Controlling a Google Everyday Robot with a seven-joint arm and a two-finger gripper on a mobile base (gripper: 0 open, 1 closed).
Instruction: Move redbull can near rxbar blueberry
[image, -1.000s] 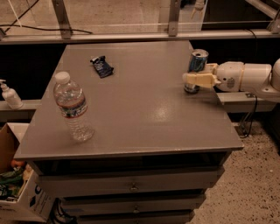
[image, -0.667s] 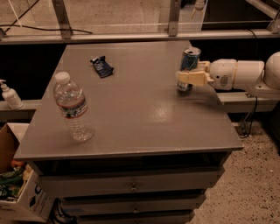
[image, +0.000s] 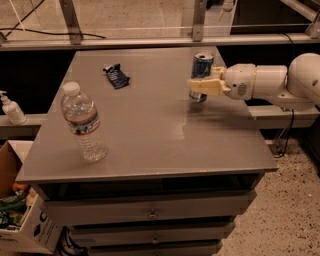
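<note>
The redbull can stands upright at the right side of the grey table, blue and silver with a silver top. My gripper reaches in from the right and is shut on the can's lower half, its cream fingers wrapped across the can. The rxbar blueberry, a small dark blue crinkled wrapper, lies flat at the far left-centre of the table, well to the left of the can.
A clear plastic water bottle stands near the table's front left. A white dispenser bottle sits on a ledge at left. A cardboard box is on the floor at lower left. A metal rail runs behind the table.
My gripper has moved left across the table with the redbull can in it, from the right edge toward the middle. The wrapper and water bottle have not moved.
</note>
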